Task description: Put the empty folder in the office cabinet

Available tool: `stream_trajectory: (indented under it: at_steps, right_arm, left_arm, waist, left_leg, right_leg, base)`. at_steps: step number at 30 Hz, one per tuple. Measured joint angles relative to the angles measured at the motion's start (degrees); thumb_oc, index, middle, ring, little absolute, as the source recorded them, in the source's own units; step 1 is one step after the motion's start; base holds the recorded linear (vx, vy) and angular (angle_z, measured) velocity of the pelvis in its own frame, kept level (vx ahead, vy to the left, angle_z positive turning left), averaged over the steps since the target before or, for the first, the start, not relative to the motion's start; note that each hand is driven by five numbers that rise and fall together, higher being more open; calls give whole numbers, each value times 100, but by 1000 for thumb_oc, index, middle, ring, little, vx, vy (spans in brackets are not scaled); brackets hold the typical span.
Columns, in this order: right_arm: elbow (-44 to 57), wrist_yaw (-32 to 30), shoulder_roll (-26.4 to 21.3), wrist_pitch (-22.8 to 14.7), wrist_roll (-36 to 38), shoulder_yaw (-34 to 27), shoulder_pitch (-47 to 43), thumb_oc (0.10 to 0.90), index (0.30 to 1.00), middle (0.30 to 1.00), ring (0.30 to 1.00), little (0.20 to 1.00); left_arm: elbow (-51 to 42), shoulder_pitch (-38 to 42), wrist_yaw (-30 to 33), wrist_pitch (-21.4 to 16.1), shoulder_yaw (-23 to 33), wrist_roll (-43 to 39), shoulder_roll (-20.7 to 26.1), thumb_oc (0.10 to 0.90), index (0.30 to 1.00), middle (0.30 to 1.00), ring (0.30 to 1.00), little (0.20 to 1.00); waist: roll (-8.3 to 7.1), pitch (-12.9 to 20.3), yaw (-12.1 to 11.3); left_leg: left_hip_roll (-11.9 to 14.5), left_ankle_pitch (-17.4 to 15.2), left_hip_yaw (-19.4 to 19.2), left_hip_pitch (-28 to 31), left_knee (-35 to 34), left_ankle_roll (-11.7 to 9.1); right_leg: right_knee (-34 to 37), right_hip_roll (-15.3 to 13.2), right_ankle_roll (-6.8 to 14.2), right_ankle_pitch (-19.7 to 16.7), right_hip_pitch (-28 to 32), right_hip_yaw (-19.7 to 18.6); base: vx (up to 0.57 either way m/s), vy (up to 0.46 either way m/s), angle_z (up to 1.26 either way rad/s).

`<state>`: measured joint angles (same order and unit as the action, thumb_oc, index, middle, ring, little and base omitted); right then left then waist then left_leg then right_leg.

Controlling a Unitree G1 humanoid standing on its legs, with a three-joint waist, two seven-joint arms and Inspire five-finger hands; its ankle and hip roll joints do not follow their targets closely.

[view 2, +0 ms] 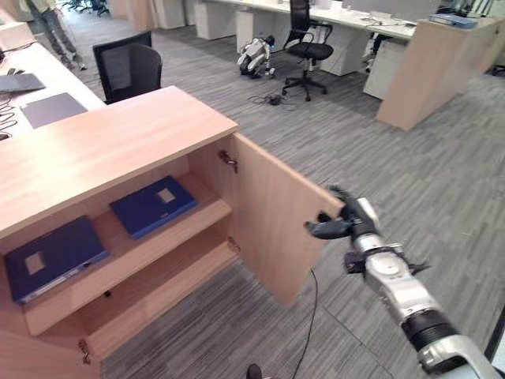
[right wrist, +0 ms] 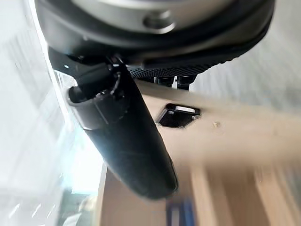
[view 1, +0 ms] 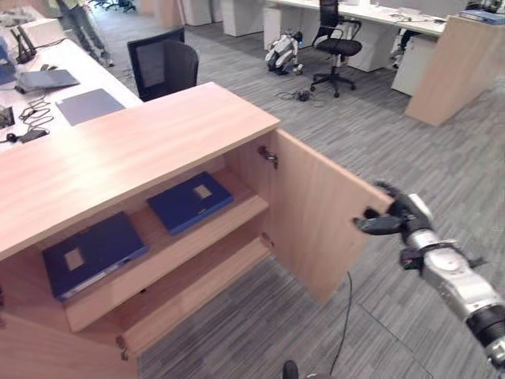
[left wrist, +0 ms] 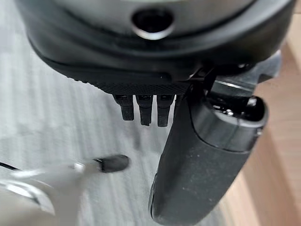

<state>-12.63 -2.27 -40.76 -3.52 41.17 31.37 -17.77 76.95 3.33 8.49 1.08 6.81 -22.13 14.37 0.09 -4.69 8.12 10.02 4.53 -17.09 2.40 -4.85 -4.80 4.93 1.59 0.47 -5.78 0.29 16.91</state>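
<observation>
Grey carpeted office floor, open wooden cabinet, right hand at the door edge — fingers hooked over it, two blue folders shelved well beyond, left hand relaxed — holding nothing.

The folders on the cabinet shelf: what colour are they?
Both folders are dark blue, each with a small pale label; the left eye view shows them best.

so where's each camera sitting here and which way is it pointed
Left eye view: on the head, looking down at the open cabinet, two blue folders shelved; right robot hand at the door edge.
Right eye view: same scene, shifted slightly.
Left wrist view: along the left robot hand, at grey floor.
Right wrist view: along the right robot hand at the door edge, shared with both eyes.
</observation>
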Motion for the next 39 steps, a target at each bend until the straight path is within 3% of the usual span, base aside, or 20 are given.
stream_trajectory:
  at_steps: [3, 5, 6, 7, 9, 10, 11, 12, 13, 14, 18, 19, 20, 21, 22, 24, 26, 30, 37, 39]
  right_arm:
    - [234, 387, 990, -144, 111, 692, -60, 800, 900, 900, 900, 900]
    - [245, 623, 1301, 0, 99, 1293, -318, 800, 900, 900, 900, 900]
    - [264, 1002, 1460, 126, 45, 1845, -493, 800, 900, 900, 900, 900]
    - [286, 1161, 1532, 188, 39, 2086, -531, 800, 900, 900, 900, 900]
    - [312, 1608, 2085, 266, -28, 2819, -536, 800, 900, 900, 900, 900]
    - [294, 1673, 2263, 292, -28, 2924, -521, 800, 900, 900, 900, 900]
    - [277, 1718, 2366, 305, -26, 2979, -510, 800, 900, 900, 900, 900]
    - [352, 1796, 2390, 304, 2, 2961, -563, 800, 900, 900, 900, 900]
    - [279, 1820, 2439, 288, 6, 2884, -545, 800, 900, 900, 900, 900]
    - [265, 1763, 2493, 332, 4, 2844, -524, 800, 900, 900, 900, 900]
    - [-189, 1697, 2459, 337, 61, 2631, -447, 800, 900, 900, 900, 900]
    - [-370, 1684, 2409, 372, 61, 2619, -450, 800, 900, 900, 900, 900]
    - [-459, 1670, 2346, 374, 63, 2581, -457, 800, 900, 900, 900, 900]
    - [-554, 1674, 2339, 376, 67, 2546, -443, 800, 900, 900, 900, 900]
    - [-688, 1674, 2349, 398, 69, 2406, -395, 800, 900, 900, 900, 900]
    - [-799, 1656, 2439, 415, 80, 2265, -347, 800, 900, 900, 900, 900]
    - [-874, 1605, 2502, 399, 102, 2061, -142, 800, 900, 900, 900, 900]
    - [-860, 1429, 2510, 356, 106, 1772, 283, 800, 900, 900, 900, 900]
    - [-2988, 698, 2945, 214, -413, 972, 902, 800, 900, 900, 900, 900]
    - [-4488, 394, 3441, 83, -700, -117, 885, 800, 900, 900, 900, 900]
  left_arm:
    - [0, 481, 80, -37, -218, 18, -8, 800, 900, 900, 900, 900]
    - [46, 862, 72, -37, -248, 59, -6, 800, 900, 900, 900, 900]
    - [181, 1091, 94, -56, -262, 68, 16, 800, 900, 900, 900, 900]
    - [222, 1127, 102, -61, -268, 80, 17, 800, 900, 900, 900, 900]
    - [245, 1189, 128, -116, -453, 149, 31, 800, 900, 900, 900, 900]
    - [238, 1193, 128, -117, -455, 225, 32, 800, 900, 900, 900, 900]
    - [243, 1166, 129, -118, -441, 227, 18, 800, 900, 900, 900, 900]
    - [289, 1126, 175, -111, -439, 233, -11, 800, 900, 900, 900, 900]
    - [265, 1099, 233, -103, -458, 232, 13, 800, 900, 900, 900, 900]
    - [262, 961, 245, -95, -488, 232, 142, 800, 900, 900, 900, 900]
    - [387, 550, 262, -59, -358, 224, 370, 800, 900, 900, 900, 900]
    - [368, 346, 253, -64, -206, 225, 367, 800, 900, 900, 900, 900]
    - [355, 285, 261, -77, -172, 221, 313, 800, 900, 900, 900, 900]
    - [272, 202, 268, -83, -172, 219, 316, 800, 900, 900, 900, 900]
    - [115, 80, 237, -99, -208, 221, 357, 800, 900, 900, 900, 900]
    - [139, -12, 239, -98, -185, 212, 444, 800, 900, 900, 900, 900]
    - [306, -126, 250, -92, -48, 207, 369, 800, 900, 900, 900, 900]
    - [98, -246, 433, -106, -357, 220, 205, 800, 900, 900, 900, 900]
    - [-461, 85, 352, -378, -899, 110, -436, 800, 900, 900, 900, 900]
    - [-521, 174, 362, -406, -1228, 28, -449, 800, 900, 900, 900, 900]
  waist:
    - [-22, 11, -287]
    - [-225, 10, -473]
    - [-436, -1, -596]
    - [-500, -2, -643]
    - [-729, 29, -747]
    - [-782, 11, -768]
    - [-734, 4, -843]
    - [-560, -21, -952]
    - [-529, -12, -953]
    - [-600, 8, -1041]
    - [-680, -52, -1239]
    - [-586, -50, -1414]
    - [-368, -81, -1509]
    - [-292, -62, -1555]
    - [-338, -29, -1588]
    - [-597, 47, -1619]
    - [-418, 86, -1646]
    - [-474, 124, -1638]
    - [-528, 160, -1634]
    - [-454, 172, -1593]
  left_leg:
    - [125, -306, 410, -525, 226, 6]
    - [73, -397, 414, -729, 400, -80]
    - [93, -284, 184, -848, 786, -237]
    - [103, -265, 71, -823, 894, -266]
    - [224, -248, -803, -828, 1462, -303]
    - [193, -248, -1011, -827, 1568, -303]
    - [284, -264, -1001, -847, 1531, -292]
    - [450, -451, -919, -831, 1596, -294]
    - [513, -444, -892, -759, 1504, -316]
    - [464, -455, -938, -667, 1394, -298]
    - [49, -417, -834, -354, 883, -67]
    - [3, -403, -763, -375, 739, 49]
    - [197, -324, -796, -497, 773, 262]
    - [237, -300, -777, -574, 760, 305]
    - [29, -316, -590, -611, 577, 281]
    - [-409, -248, -448, -670, 464, 281]
    - [-466, -10, -265, -627, 319, 340]
    - [-749, 111, -229, -584, 93, 572]
    - [-1132, -25, -94, -532, 35, 807]
    - [-1191, -61, 44, -505, 43, 876]
  right_leg:
    - [-483, 68, -93, 181, -571, 93]
    - [-358, -180, -81, 152, -653, 823]
    - [-216, -268, -138, 156, -493, 1106]
    - [-176, -297, -157, 169, -427, 1242]
    - [45, -443, -181, 228, -173, 2093]
    - [44, -463, 159, 457, -194, 2197]
    - [-104, -391, 293, 630, -231, 2178]
    - [-1161, -595, -197, 830, -549, 1679]
    - [-1090, -497, -616, 839, -511, 1927]
    - [-1028, -513, -402, 802, -577, 1997]
    - [-728, -609, -108, 637, -574, 2002]
    - [-548, -586, 221, 718, -505, 2008]
    - [-1111, -540, -116, 796, -623, 1997]
    - [-1822, -664, -191, 926, -774, 1926]
    - [-2566, -993, 99, 1247, -772, 1841]
    - [-1867, -1330, 291, 1353, -324, 1596]
    - [-1251, -1146, 312, 1054, -5, 1694]
    - [-868, -1263, 445, 695, 144, 1787]
    - [-802, -1591, 550, 442, 324, 1982]
    - [-975, -1682, 578, 421, 376, 2044]
  base:
    - [-71, -56, 0]
    - [-31, -38, 101]
    - [-77, -9, 117]
    - [-106, -1, 182]
    - [-38, 34, 195]
    - [33, 95, 144]
    - [35, 96, 147]
    - [61, 120, 153]
    - [59, 131, 184]
    - [78, 180, 139]
    - [55, 185, 72]
    - [57, 220, 23]
    - [53, 224, 25]
    - [55, 226, 62]
    - [57, 232, 89]
    - [50, 198, 89]
    - [85, 227, 36]
    - [62, 236, 14]
    - [30, 165, 14]
    - [60, 189, 27]
